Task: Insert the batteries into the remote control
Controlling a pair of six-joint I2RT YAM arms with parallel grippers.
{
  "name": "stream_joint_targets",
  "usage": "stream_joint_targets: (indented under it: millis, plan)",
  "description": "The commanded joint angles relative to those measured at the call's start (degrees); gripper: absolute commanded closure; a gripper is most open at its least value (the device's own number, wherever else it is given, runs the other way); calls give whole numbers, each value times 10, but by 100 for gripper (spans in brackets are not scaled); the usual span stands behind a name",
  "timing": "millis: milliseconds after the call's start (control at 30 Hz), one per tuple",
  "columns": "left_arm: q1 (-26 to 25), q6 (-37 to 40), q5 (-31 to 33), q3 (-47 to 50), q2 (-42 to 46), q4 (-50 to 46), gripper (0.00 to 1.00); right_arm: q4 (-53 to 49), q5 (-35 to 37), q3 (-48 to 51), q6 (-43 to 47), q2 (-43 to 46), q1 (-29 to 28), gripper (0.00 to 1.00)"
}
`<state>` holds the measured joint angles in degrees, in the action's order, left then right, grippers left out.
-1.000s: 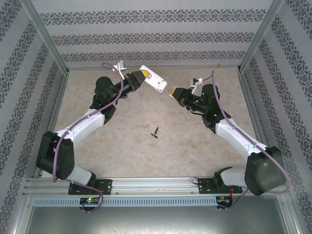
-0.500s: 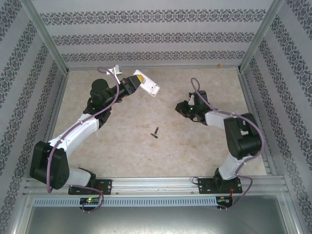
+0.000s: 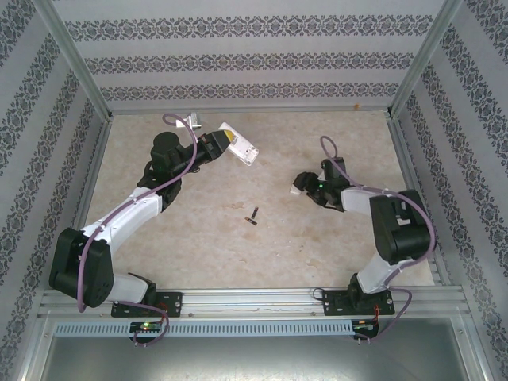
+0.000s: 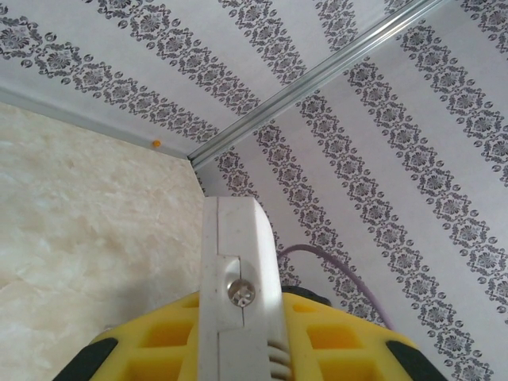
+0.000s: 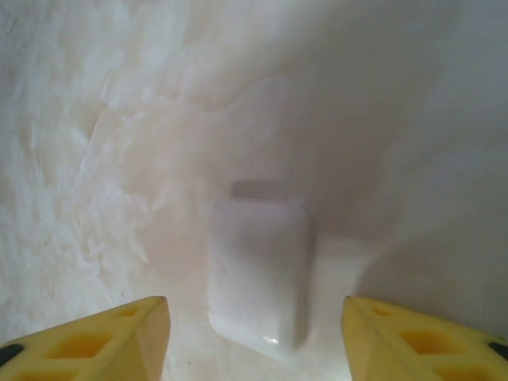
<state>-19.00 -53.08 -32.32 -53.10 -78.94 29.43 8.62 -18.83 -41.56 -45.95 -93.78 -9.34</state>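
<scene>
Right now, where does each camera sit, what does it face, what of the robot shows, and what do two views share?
Top external: overhead behind the bases, facing the beige marbled table; left arm, right arm.
Left wrist: facing the patterned wall corner; yellow left fingers clamp the white rectangular remote control.
Right wrist: facing down at a white rounded cover; open yellow right fingers.
Shared: that remote, top and left wrist.

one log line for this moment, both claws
left claw: shut on remote | right claw: open over small white piece on table | batteries: on table, untouched
</scene>
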Motion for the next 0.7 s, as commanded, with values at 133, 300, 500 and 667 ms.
stream_joint_targets:
  millis: [133,300,500,667]
  plan:
    - [4,9,-4,-13,-1,4,100,23,37,1,175,204,-40,17]
    - [4,6,-23,-17,-7,11,100,47,45,-50,448,271,-177,2]
    - [4,-9,-38,-12,-9,25,100,37,75,-142,584,193,-247,3]
    - [3,-24,-48,-2,-9,46,100,16,17,-215,608,111,-250,9]
